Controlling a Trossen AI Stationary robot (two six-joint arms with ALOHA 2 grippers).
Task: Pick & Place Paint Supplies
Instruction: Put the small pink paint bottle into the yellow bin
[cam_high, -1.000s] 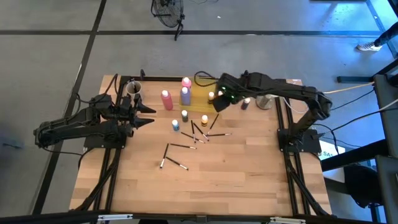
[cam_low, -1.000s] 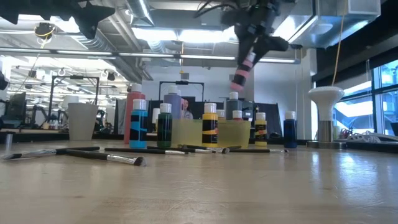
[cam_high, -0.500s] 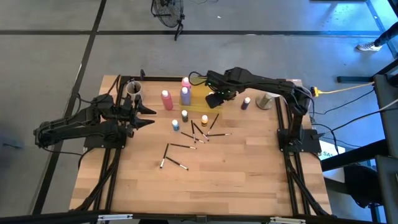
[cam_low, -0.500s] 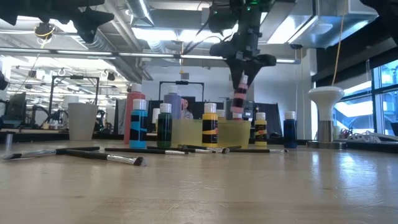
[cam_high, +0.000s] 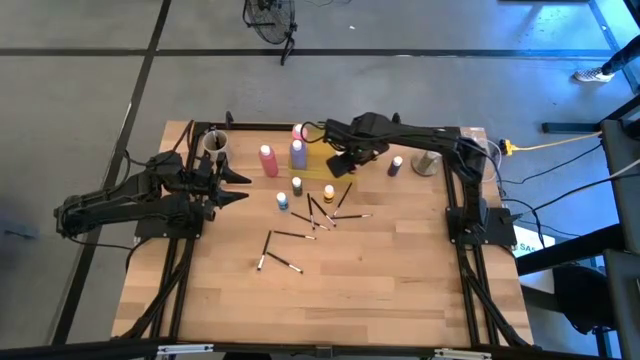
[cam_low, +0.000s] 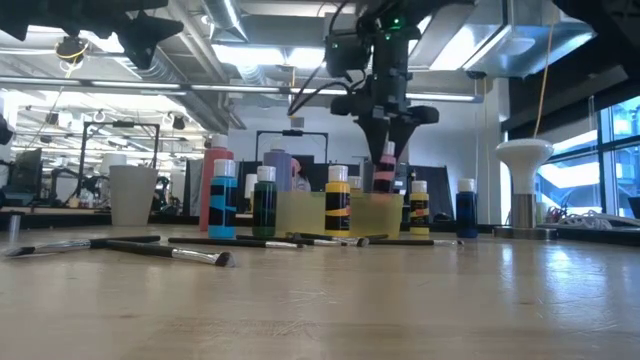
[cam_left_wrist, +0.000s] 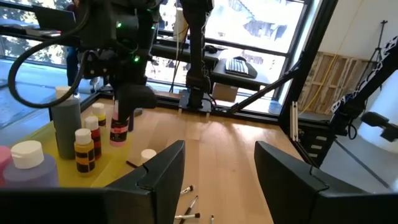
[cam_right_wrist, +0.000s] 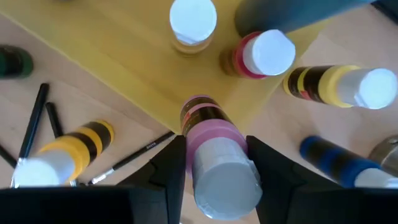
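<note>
Right end effector (cam_right_wrist: 211, 163) clamped on a small pink bottle (cam_right_wrist: 214, 149), upright over the yellow tray (cam_high: 322, 165) at 12 o'clock on the bench (cam_high: 380, 270); left end effector (cam_left_wrist: 214, 165) spread apart, empty, at 9 o'clock.

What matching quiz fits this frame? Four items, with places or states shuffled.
Items:
1. pink-labelled bottle
2. left gripper
3. brushes
4. dark blue bottle

Places or states:
A. lying flat on the bare wood, mid-table
B. open and empty, at the table's left side
C. standing on the wood between the yellow tray and the pale cup
D. held upright in the right gripper, at the yellow tray

Pairs: 1-D, 2-B, 3-A, 4-C
</note>
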